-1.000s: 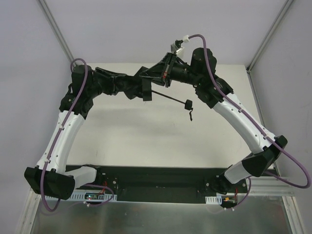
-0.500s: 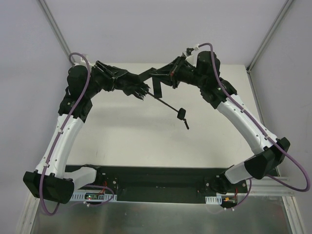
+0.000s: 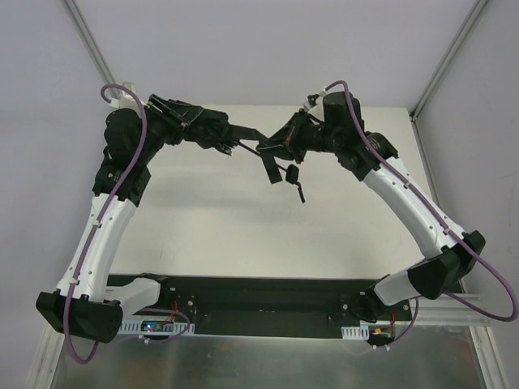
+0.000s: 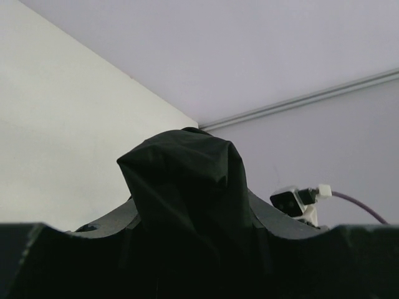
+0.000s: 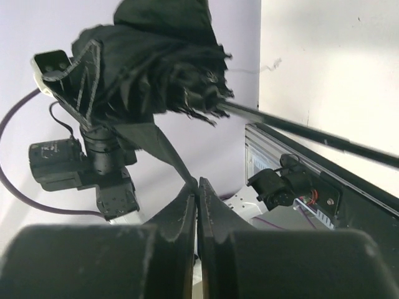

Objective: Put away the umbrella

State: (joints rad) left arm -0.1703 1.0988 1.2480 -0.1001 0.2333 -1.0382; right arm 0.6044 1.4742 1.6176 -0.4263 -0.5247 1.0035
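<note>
The umbrella [image 5: 156, 62] hangs in the air above the table [image 3: 211, 219], between the 2 arms. Its long axis runs from the left gripper [image 3: 223, 136] out toward the right arm and the near side. The bunched canopy is at the left end. The thin shaft [image 5: 312, 134] points away from it, and the handle [image 3: 292, 173] with its dangling cord [image 3: 301, 194] is at the free end.

The left jaws stand part-way open, closed around the gathered fabric, which fills the gap between them in the left wrist view. This arm carries the whole weight.

The right gripper [image 5: 197, 199] has its jaws pressed flat together. In its own view the canopy sits up and to the left of the fingertips, and the shaft crosses above and to the right, clear of them. A dark strap [image 5: 153, 146] slants down from the canopy to meet the tips. I cannot tell whether it is nipped there or only passes behind.

The right arm is plainly the nearer one to the shaft and handle, and in the top view the handle lies just beside its wrist. The point that matters for the next move is that the shaft lies off to one side of the right jaws, not between them. To take the handle end the jaws would probably have to part first, then shift across onto that axis.
</note>
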